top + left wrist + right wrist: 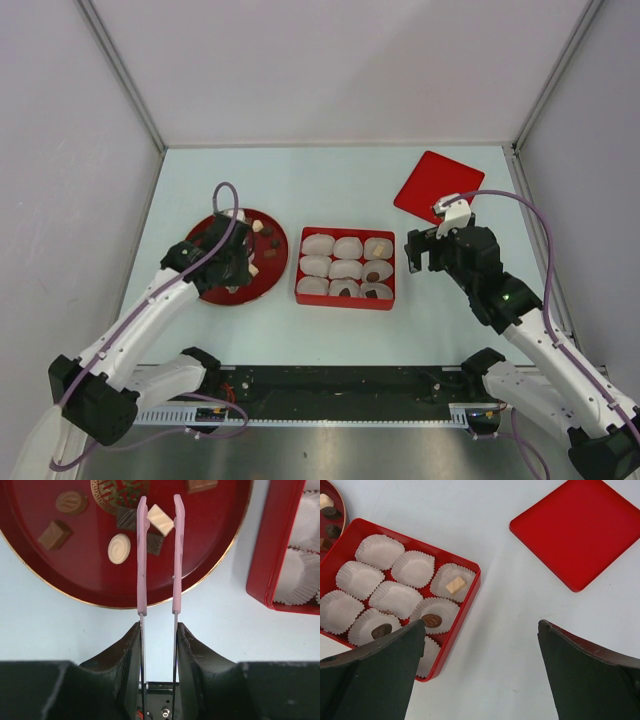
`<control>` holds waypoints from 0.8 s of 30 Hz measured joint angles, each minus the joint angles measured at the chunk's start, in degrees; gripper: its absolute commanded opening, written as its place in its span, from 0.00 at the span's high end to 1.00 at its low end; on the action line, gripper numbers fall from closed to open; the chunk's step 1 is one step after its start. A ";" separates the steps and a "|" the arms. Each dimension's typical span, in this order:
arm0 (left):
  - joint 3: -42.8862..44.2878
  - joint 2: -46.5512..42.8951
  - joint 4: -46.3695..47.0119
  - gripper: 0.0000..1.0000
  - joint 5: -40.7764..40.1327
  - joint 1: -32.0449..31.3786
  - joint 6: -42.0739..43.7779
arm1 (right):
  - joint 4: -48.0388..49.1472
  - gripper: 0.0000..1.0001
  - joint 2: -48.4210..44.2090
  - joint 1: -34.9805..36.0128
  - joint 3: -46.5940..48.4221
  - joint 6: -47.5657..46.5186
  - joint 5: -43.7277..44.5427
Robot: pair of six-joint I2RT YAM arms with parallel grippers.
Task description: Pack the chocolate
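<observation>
Chocolates lie on a round red plate point(275, 262): a cream disc point(119, 548), a brown cube point(55, 534), a brown oval point(71, 502) and dark pieces point(127, 517). My left gripper point(158, 627) is shut on pink-tipped tongs point(176, 555) over the plate. The tong tips straddle a cream cube point(160, 520); I cannot tell if they pinch it. The red box point(465, 605) holds white paper cups, with a cream cube point(455, 585), a brown oval point(431, 620) and a dark piece point(381, 631) in them. My right gripper point(481, 627) is open and empty, right of the box.
The red lid point(438, 185) lies flat at the back right, also in the right wrist view point(585, 530). The box point(346, 300) sits mid-table between plate and right arm. Grey walls enclose the table on three sides.
</observation>
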 measured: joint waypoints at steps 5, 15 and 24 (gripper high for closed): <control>-0.20 0.46 -0.98 0.63 -0.57 2.67 -1.99 | 0.00 0.01 0.00 0.09 0.00 0.00 0.00; -0.22 6.12 -1.11 0.62 -0.94 6.21 -2.60 | 0.00 0.00 -0.59 0.09 0.00 0.00 0.04; -0.33 9.01 -0.28 0.61 -0.79 7.06 -2.54 | 0.00 0.00 -0.83 0.09 0.00 0.00 0.20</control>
